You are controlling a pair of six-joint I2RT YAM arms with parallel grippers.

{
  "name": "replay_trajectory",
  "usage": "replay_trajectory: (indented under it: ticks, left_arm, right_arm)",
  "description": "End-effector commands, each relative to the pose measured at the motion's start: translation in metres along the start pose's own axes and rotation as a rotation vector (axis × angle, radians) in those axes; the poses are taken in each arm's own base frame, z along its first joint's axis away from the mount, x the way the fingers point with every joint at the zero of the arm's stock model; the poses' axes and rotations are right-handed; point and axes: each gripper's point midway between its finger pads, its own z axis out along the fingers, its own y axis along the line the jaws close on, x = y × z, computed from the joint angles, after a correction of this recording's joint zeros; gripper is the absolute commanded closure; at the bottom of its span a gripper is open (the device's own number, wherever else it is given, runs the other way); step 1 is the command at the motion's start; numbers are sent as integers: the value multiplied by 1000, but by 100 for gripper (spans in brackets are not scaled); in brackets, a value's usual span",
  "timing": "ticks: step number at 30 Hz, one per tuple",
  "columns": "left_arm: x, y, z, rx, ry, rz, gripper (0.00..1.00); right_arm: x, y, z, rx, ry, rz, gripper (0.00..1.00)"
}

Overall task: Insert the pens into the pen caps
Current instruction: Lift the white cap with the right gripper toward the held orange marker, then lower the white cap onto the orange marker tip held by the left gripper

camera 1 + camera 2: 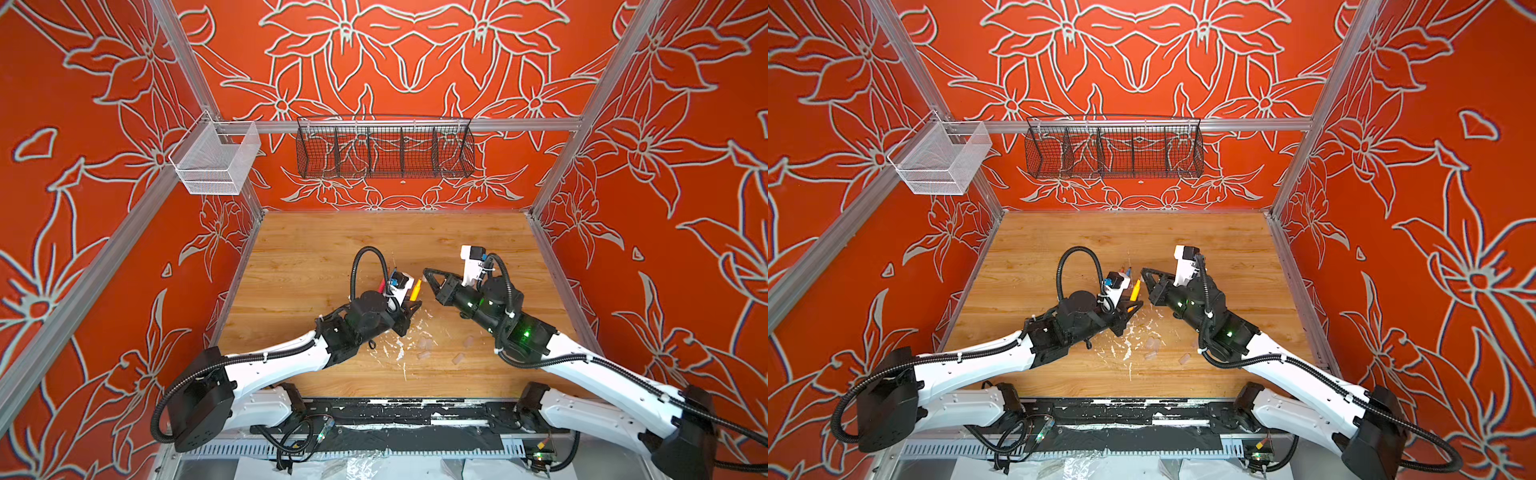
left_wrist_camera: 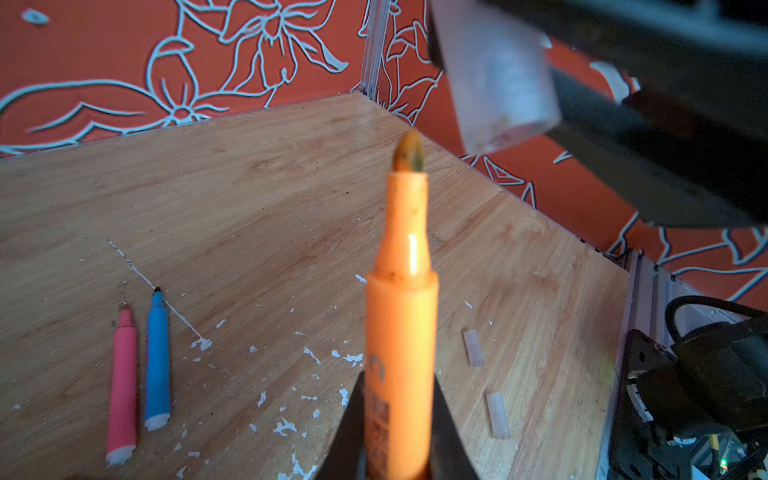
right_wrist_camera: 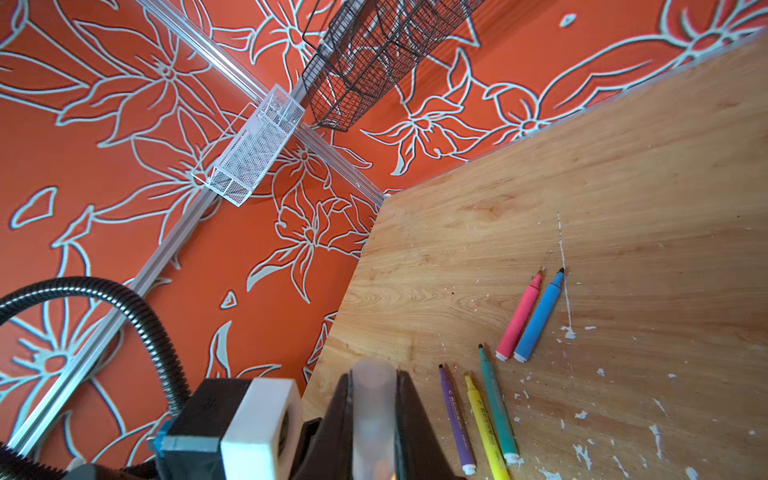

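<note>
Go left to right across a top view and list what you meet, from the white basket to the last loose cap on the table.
white mesh basket → orange pen in the left gripper → right gripper shut on a pen cap → rightmost loose cap. The black wire basket overlaps these, so it is omitted.

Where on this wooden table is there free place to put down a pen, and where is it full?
Free: the far strip of the wooden table along the orange flowered back wall, and its left side along the metal rail. Crowded: the middle, with coloured plastic pens, and the near centre, with clear plastic caps.
</note>
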Motion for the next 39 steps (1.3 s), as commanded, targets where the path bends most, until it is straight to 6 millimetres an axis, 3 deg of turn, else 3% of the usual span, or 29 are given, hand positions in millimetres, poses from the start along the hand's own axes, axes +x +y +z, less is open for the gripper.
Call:
replay_trajectory:
  ticks: [1,18,25,39]
  left_arm:
    - [-8,-4,-2,22,-35,9,100]
    - [-11,-6,-5,30,-43,10,100]
    - [-10,-5,-5,26,-41,10,100]
    - [-12,-4,-6,19,-48,9,100]
  right_arm:
    - [-9,13,3,-23,-30,-17,100]
    - [-28,15,2,11,-106,-76,100]
    - [-15,12,11,7,-71,-71,100]
    - [4,-6,6,76,-52,-104,100]
